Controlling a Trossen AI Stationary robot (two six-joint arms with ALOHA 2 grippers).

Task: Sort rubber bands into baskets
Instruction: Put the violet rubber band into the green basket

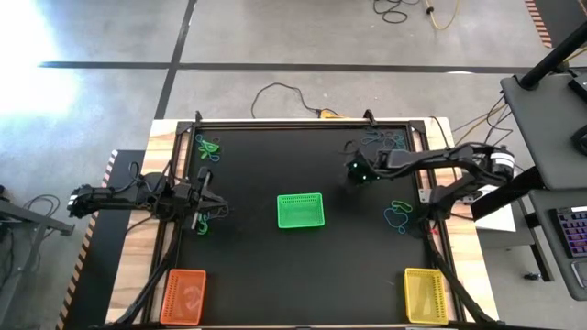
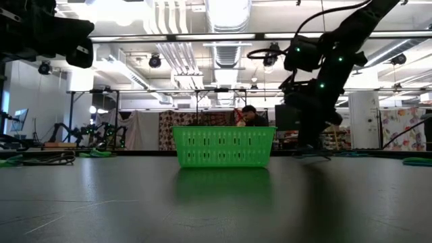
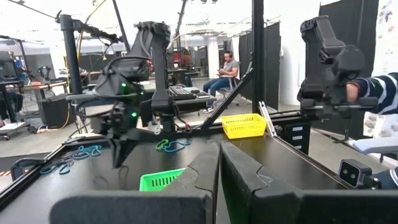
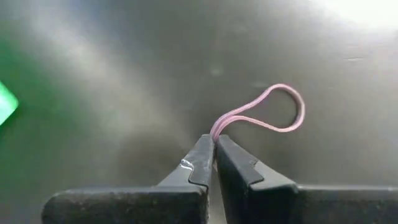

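I am pinching one end of a thin, floppy rubber band (image 4: pixel 264 112) in the right gripper (image 4: pixel 214 144), clamped together, over the worktop (image 1: pixel 275 266) right of the green basket (image 1: pixel 301 211); the left gripper (image 3: pixel 219 163) is idling, pressed together.

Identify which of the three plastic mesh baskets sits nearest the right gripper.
The green mesh basket, alone at the mat's centre, is nearest the right gripper. The orange mesh basket and yellow mesh basket sit in the near corners, farther off.

Green basket (image 1: pixel 301 210), orange basket (image 1: pixel 183 296), yellow basket (image 1: pixel 425 294), pink band (image 4: pixel 261 115).
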